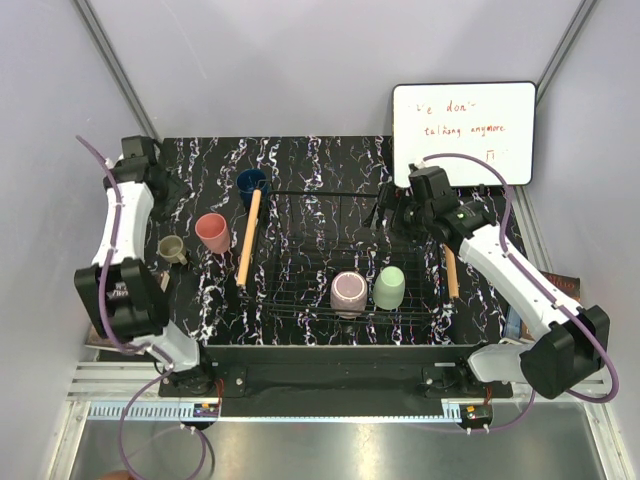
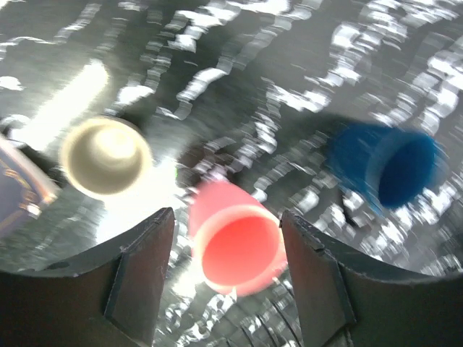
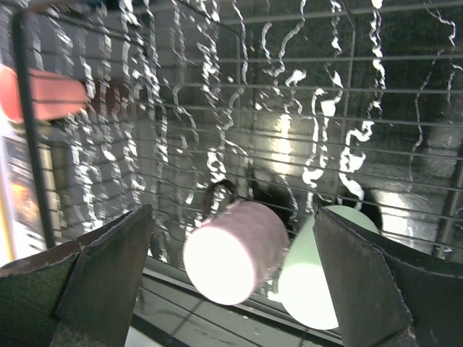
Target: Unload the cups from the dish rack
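The dish rack point(image 1: 300, 262) of black wire with wooden side bars sits mid-table. Two cups stand upside down in it: a mauve cup point(image 1: 348, 292) point(image 3: 235, 249) and a mint green cup point(image 1: 389, 287) point(image 3: 315, 278). Left of the rack, on the mat, three cups stand mouth up: pink point(image 1: 211, 232) point(image 2: 235, 242), beige point(image 1: 170, 248) point(image 2: 106, 155) and dark blue point(image 1: 250, 183) point(image 2: 387, 166). My left gripper point(image 2: 228, 215) is open high over the mat, behind and left of the pink cup. My right gripper point(image 1: 385, 215) point(image 3: 231, 211) hangs wide open over the rack, behind the cups, holding nothing.
A whiteboard point(image 1: 463, 133) with handwriting leans at the back right. The black marbled mat point(image 1: 320, 160) covers the table. The rack's left wooden bar point(image 1: 246, 240) lies between the unloaded cups and the rack. Grey walls close in both sides.
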Action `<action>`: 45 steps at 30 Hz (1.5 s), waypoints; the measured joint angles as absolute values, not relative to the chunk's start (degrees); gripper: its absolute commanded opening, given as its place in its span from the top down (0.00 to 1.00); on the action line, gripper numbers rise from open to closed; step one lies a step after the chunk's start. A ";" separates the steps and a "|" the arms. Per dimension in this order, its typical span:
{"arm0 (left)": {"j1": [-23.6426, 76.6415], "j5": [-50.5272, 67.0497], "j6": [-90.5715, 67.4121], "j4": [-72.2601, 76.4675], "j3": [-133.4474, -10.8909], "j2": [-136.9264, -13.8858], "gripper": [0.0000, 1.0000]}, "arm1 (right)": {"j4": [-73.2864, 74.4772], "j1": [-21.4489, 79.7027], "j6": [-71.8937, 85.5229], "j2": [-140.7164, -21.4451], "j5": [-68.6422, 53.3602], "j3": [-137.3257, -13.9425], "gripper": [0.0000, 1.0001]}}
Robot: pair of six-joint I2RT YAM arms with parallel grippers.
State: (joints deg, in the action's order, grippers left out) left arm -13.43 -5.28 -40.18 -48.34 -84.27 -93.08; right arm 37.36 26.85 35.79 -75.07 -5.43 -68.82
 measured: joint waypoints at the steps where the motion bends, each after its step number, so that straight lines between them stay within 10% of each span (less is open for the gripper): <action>1: -12.01 -5.10 -40.32 -48.34 -84.18 -91.55 0.34 | 37.41 27.09 35.29 -75.07 -5.32 -68.40 0.01; 23: 21.41 -12.53 -39.94 -47.31 -73.21 -65.25 0.32 | 45.15 39.90 28.64 -82.00 -0.64 -72.75 0.02; 45: 26.44 -15.29 -40.12 -47.44 -67.33 -62.37 0.31 | 49.56 49.36 27.64 -91.13 0.36 -73.21 0.03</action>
State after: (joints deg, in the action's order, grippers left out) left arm 26.44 -15.29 -40.12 -47.44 -67.33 -62.37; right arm 49.56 49.36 27.64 -91.13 0.36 -73.21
